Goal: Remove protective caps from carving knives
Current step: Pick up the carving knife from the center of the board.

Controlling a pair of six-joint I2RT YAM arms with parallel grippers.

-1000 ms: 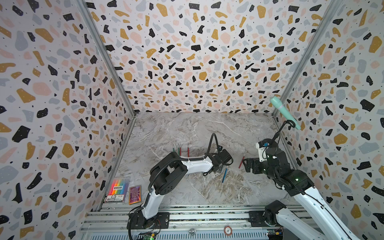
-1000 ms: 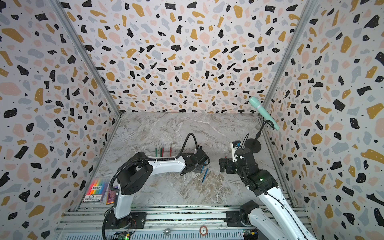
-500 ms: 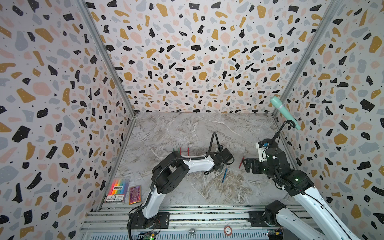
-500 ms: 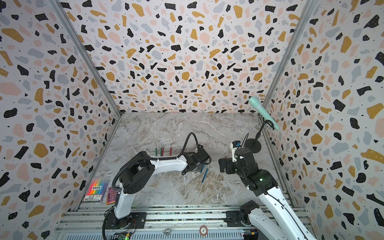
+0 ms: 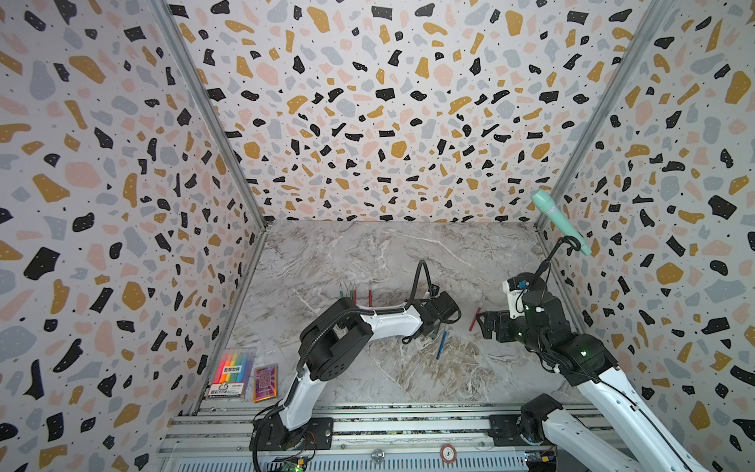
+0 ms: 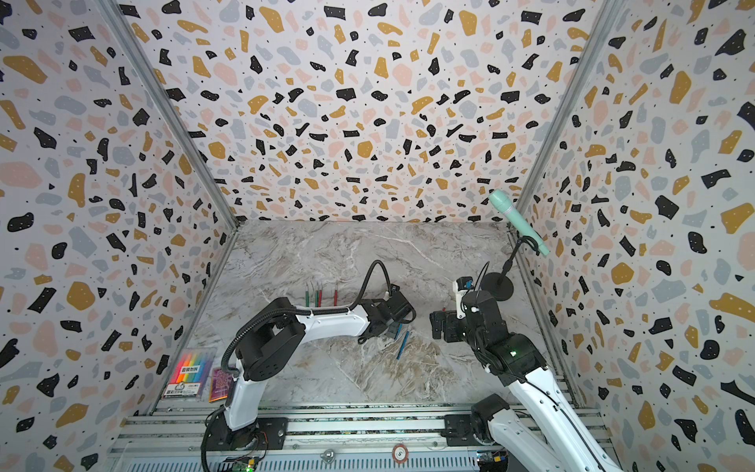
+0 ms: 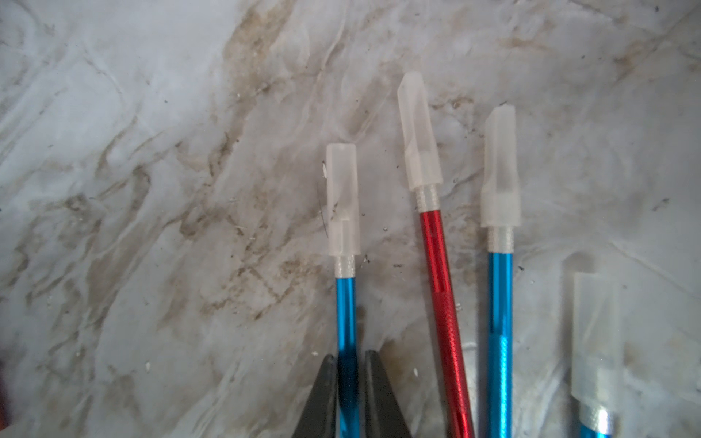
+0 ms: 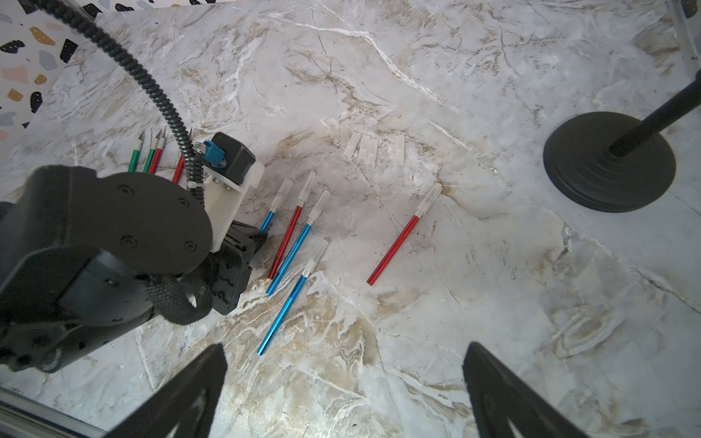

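In the left wrist view my left gripper [image 7: 349, 358] is shut on the shaft of a blue carving knife [image 7: 346, 303] lying on the marble; its clear protective cap [image 7: 342, 201] is on. Beside it lie a capped red knife [image 7: 440, 273] and another capped blue knife [image 7: 500, 303]. The right wrist view shows a lone capped red knife [image 8: 402, 239], several loose caps [image 8: 366, 149] and uncapped green and red knives [image 8: 151, 155]. My right gripper [image 8: 345, 347] hangs open above bare marble, to the right of the left gripper [image 5: 439, 327].
A mint-green microphone [image 5: 559, 222] on a black stand with a round base [image 8: 609, 161] stands at the back right. A rainbow pen pack [image 5: 231, 372] and a small card [image 5: 265, 382] lie at the front left. Patterned walls close in three sides.
My left gripper's jaws have closed in on the blue knife's shaft. The right arm has not moved.
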